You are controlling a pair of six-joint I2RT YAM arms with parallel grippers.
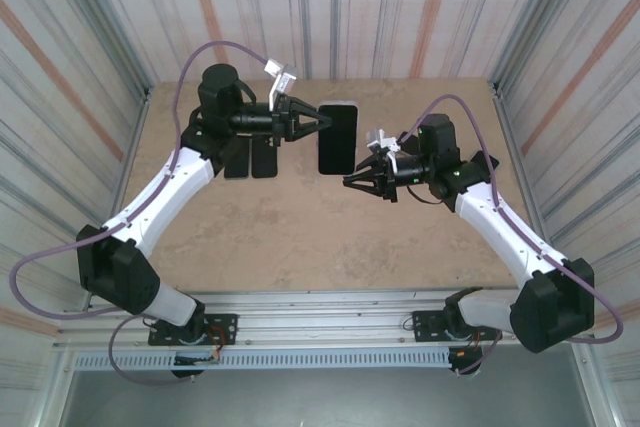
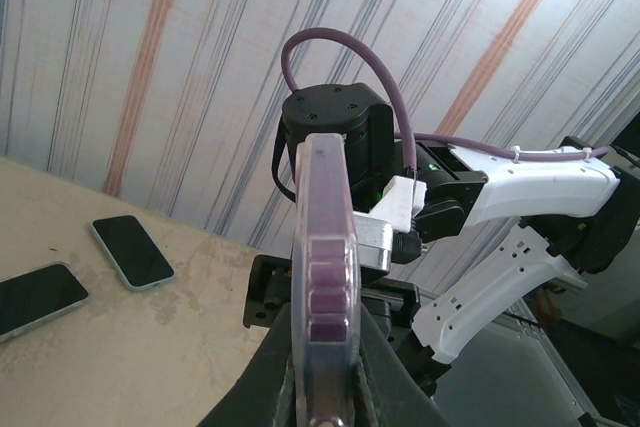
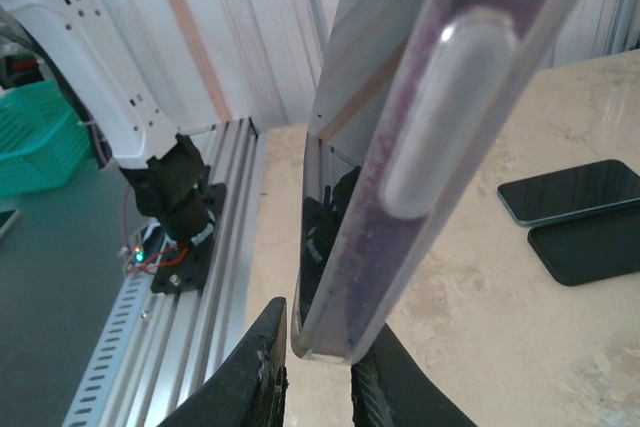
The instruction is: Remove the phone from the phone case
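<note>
Evidently the prying step: the phone [image 1: 340,142] was not yet out of its case [image 2: 328,277], and only the left arm held it in the air.

The left gripper [image 1: 318,123] was clamped tight on one long edge of the case, above the far middle of the table [image 1: 300,237]. The right gripper [image 1: 350,179] was narrow around the near end, with its fingers [image 3: 262,372] not yet closed on it. The case looked clear and rubbery, with rounded corners. The phone was a thin, hard purple slab with dark glossy glass. Next, I judge, one gripper must bend the case lip away while the other steadies the body, so that a corner pops free. Two spare phones [image 1: 250,159] lay flat toward the far left.
</note>
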